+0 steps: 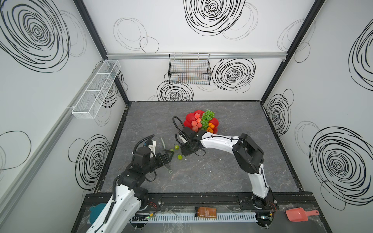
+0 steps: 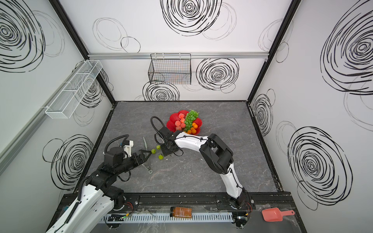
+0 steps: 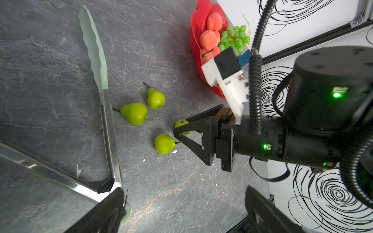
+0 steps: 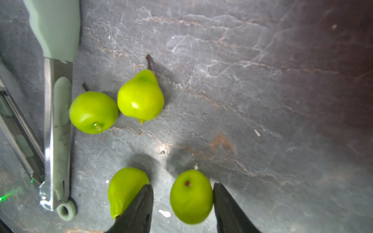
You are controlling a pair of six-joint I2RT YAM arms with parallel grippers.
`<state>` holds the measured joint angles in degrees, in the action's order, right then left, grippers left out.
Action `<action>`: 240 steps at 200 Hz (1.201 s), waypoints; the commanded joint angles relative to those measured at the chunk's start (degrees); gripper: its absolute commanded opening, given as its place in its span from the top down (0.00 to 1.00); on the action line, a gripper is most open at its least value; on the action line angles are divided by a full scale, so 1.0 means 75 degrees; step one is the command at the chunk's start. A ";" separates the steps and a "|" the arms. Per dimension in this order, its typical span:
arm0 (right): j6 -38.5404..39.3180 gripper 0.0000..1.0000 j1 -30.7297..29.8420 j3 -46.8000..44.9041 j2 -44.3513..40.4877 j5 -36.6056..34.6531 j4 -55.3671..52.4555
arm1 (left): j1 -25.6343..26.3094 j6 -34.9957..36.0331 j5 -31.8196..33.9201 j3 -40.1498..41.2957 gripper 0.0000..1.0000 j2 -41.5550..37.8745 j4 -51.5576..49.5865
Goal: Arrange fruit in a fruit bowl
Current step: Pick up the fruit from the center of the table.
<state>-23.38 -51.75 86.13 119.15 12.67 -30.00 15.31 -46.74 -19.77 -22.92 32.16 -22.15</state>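
Observation:
The red scalloped fruit bowl (image 1: pixel 189 119) (image 2: pixel 173 119) (image 3: pixel 194 24) stands at mid-table and holds peaches (image 1: pixel 197 116), a bunch of green grapes (image 1: pixel 207 119) and tangerines (image 1: pixel 211 127). Several green pears lie on the table in front of it (image 1: pixel 176 147) (image 2: pixel 160 157) (image 3: pixel 134 113). My right gripper (image 1: pixel 184 155) (image 2: pixel 166 154) (image 4: pixel 182 186) (image 3: pixel 178 129) is low over them, open, its jaws straddling one pear (image 4: pixel 191 196); another pear (image 4: pixel 126 189) lies just outside one jaw. My left gripper (image 1: pixel 170 158) (image 2: pixel 148 156) (image 3: pixel 184 209) hovers wide open.
Metal tongs with pale green tips (image 1: pixel 163 144) (image 3: pixel 107 121) (image 4: pixel 58 121) lie open beside the pears, under the left gripper. A black wire basket (image 1: pixel 189 70) and a white mesh rack (image 1: pixel 94 90) hang on the walls. A pink scoop (image 1: pixel 298 214) and an amber jar (image 1: pixel 205 212) sit at the front rail.

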 commanded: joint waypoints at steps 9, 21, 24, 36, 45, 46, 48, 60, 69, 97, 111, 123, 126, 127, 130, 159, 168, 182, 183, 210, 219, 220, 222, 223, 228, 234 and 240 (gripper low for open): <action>0.0035 0.50 -0.0077 0.0119 0.0182 -0.0072 -0.0133 | -0.0051 -0.0014 -0.0097 0.0042 0.04 0.0007 0.0352; 0.0041 0.50 -0.0086 0.0118 0.0194 -0.0093 -0.0131 | -0.0061 -0.0004 -0.0112 0.0039 0.04 0.0001 0.0349; 0.0044 0.50 -0.0094 0.0127 0.0197 -0.0098 -0.0126 | -0.0055 -0.0002 -0.0111 0.0043 0.04 0.0001 0.0346; 0.0046 0.50 -0.0099 0.0121 0.0217 -0.0118 -0.0148 | -0.0050 -0.0014 -0.0107 0.0042 0.04 0.0001 0.0352; 0.0046 0.52 -0.0108 0.0107 0.0229 -0.0118 -0.0156 | -0.0059 -0.0014 -0.0113 0.0041 0.04 -0.0011 0.0340; 0.0041 0.52 -0.0108 0.0107 0.0228 -0.0118 -0.0158 | -0.0054 -0.0014 -0.0115 0.0042 0.04 -0.0011 0.0346; 0.0045 0.52 -0.0108 0.0106 0.0232 -0.0124 -0.0154 | -0.0053 -0.0014 -0.0108 0.0044 0.04 -0.0011 0.0342; 0.0045 0.53 -0.0117 0.0098 0.0241 -0.0123 -0.0157 | -0.0066 -0.0014 -0.0106 0.0044 0.04 -0.0028 0.0346; 0.0040 0.54 -0.0130 0.0087 0.0240 -0.0130 -0.0140 | -0.0066 -0.0014 -0.0104 0.0042 0.04 -0.0034 0.0340; 0.0032 0.58 -0.0144 0.0059 0.0211 -0.0165 -0.0126 | -0.0050 -0.0014 -0.0100 0.0043 0.04 -0.0034 0.0354; 0.0032 0.59 -0.0144 0.0017 0.0158 -0.0188 -0.0125 | -0.0053 0.0001 -0.0113 0.0047 0.04 -0.0024 0.0374; 0.0035 0.59 -0.0141 -0.0027 0.0121 -0.0199 -0.0117 | -0.0050 0.0009 -0.0108 0.0066 0.04 -0.0002 0.0394; 0.0035 0.59 -0.0148 -0.0020 0.0108 -0.0200 -0.0124 | -0.0049 0.0009 -0.0101 0.0067 0.04 0.0000 0.0404; 0.0035 0.59 -0.0146 -0.0021 0.0102 -0.0200 -0.0125 | -0.0049 0.0009 -0.0098 0.0067 0.04 0.0006 0.0407; 0.0041 0.59 -0.0141 -0.0033 0.0098 -0.0201 -0.0125 | -0.0049 0.0009 -0.0095 0.0061 0.04 0.0013 0.0416; 0.0033 0.60 -0.0128 -0.0125 -0.0075 -0.0253 -0.0134 | -0.0049 0.0056 -0.0148 0.0085 0.04 0.0089 0.0525; 0.0032 0.62 -0.0110 -0.0171 -0.0163 -0.0261 -0.0094 | -0.0041 0.0068 -0.0159 0.0101 0.04 0.0129 0.0537; 0.0022 0.63 -0.0076 -0.0201 -0.0256 -0.0236 -0.0096 | -0.0033 0.0078 -0.0155 0.0112 0.04 0.0137 0.0557; 0.0023 0.63 -0.0075 -0.0206 -0.0267 -0.0236 -0.0093 | -0.0029 0.0079 -0.0160 0.0107 0.04 0.0139 0.0560; -0.0013 0.63 -0.0003 -0.0320 -0.0504 -0.0260 -0.0089 | 0.0006 0.0068 -0.0148 0.0125 0.04 0.0125 0.0583; -0.0028 0.63 0.0030 -0.0366 -0.0600 -0.0262 -0.0087 | 0.0020 0.0068 -0.0143 0.0113 0.04 0.0130 0.0598; -0.0026 0.63 0.0037 -0.0370 -0.0615 -0.0261 -0.0089 | 0.0021 0.0068 -0.0148 0.0114 0.04 0.0130 0.0598; -0.0024 0.63 0.0036 -0.0382 -0.0640 -0.0259 -0.0075 | 0.0018 0.0074 -0.0152 0.0114 0.04 0.0136 0.0604; -0.0024 0.63 0.0046 -0.0390 -0.0652 -0.0259 -0.0077 | 0.0025 0.0071 -0.0158 0.0108 0.04 0.0138 0.0607; -0.0033 0.63 0.0072 -0.0417 -0.0720 -0.0266 -0.0086 | 0.0033 0.0079 -0.0161 0.0107 0.04 0.0141 0.0609; -0.0036 0.63 0.0096 -0.0449 -0.0793 -0.0248 -0.0081 | 0.0048 0.0080 -0.0155 0.0110 0.04 0.0158 0.0630; -0.0046 0.63 0.0130 -0.0488 -0.0875 -0.0247 -0.0084 | 0.0075 0.0091 -0.0154 0.0113 0.04 0.0171 0.0639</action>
<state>-23.33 -51.64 83.59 117.25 11.77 -30.06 15.33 -46.70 -20.53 -22.44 33.23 -20.38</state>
